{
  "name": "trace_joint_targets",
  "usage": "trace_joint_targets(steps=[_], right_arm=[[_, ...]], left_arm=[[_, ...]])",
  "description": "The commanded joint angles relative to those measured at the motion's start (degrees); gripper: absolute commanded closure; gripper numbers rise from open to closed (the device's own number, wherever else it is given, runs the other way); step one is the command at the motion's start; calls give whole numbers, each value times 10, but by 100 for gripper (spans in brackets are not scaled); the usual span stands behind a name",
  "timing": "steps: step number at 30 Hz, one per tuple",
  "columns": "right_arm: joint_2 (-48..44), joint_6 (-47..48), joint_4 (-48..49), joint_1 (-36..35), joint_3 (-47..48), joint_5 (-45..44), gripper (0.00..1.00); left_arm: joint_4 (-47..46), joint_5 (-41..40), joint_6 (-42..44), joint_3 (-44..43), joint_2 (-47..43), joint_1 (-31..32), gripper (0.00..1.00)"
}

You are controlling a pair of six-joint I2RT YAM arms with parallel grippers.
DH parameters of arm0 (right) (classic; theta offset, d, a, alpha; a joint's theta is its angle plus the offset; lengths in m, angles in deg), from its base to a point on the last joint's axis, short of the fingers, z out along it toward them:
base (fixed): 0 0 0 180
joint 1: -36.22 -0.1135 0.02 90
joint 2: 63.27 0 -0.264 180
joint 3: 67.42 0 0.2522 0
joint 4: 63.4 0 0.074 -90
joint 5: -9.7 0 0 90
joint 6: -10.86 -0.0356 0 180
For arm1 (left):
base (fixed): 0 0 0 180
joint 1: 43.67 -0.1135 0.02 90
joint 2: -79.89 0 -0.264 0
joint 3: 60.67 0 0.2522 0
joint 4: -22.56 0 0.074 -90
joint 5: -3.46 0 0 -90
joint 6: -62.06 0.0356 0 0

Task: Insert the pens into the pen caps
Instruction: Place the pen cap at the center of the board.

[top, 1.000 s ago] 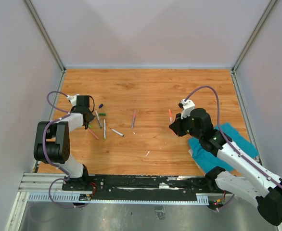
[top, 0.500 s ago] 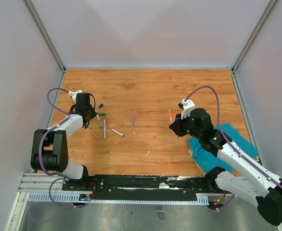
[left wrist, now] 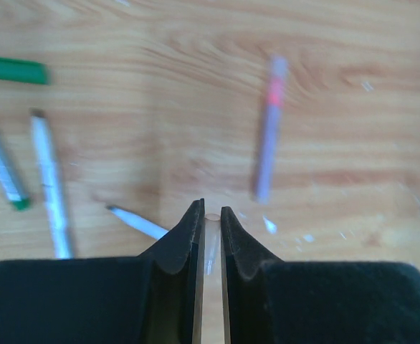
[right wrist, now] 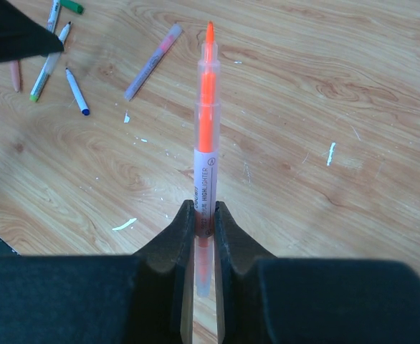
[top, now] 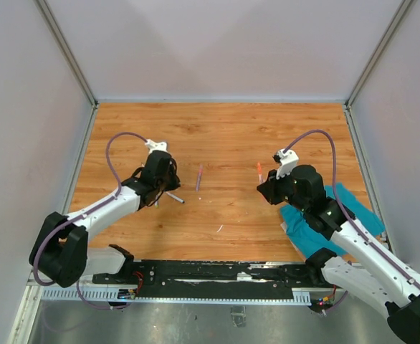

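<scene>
Firmly, the right gripper [right wrist: 203, 212] pinches a slim clear-barrelled orange pen [right wrist: 207, 115]; the left gripper [left wrist: 211, 211] clasps a pale tube [left wrist: 212, 218].

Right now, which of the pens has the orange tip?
The orange pen gripped in the right fingers, its bare tip pointing away from them. Loose on the table lie a blue-tipped pen, a green-tipped pen and a purple pen.

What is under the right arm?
A teal cloth on the table, showing either side of the right arm. Its middle is covered, so anything there cannot be seen.
</scene>
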Motion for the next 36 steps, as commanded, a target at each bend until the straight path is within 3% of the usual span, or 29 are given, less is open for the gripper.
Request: trace_joint_targets(steps=[1,7,14,19,26,36], right_arm=[[-14,-3,-18,6,12,-30,99],[-26,-15,-32,6,13,-38,99],[-49,-24,-45,6,6,-49,99],[-49,-24,-48,6,6,-51,99],[-48,-23,-50,5,6,-52,99],[-56,-36,-33,6,-6,-42,99]], left_arm=[[25,-11,-27,-5,-13,96,86],[-6,-26,-52,-10,48,217,86],[-31,-47,-47,-26,121,276,86],[-30,-58,-50,-33,150,287,80],[-28,-61,-55,-33,153,288,65],[-37,-52,-20,-34,49,291,56]])
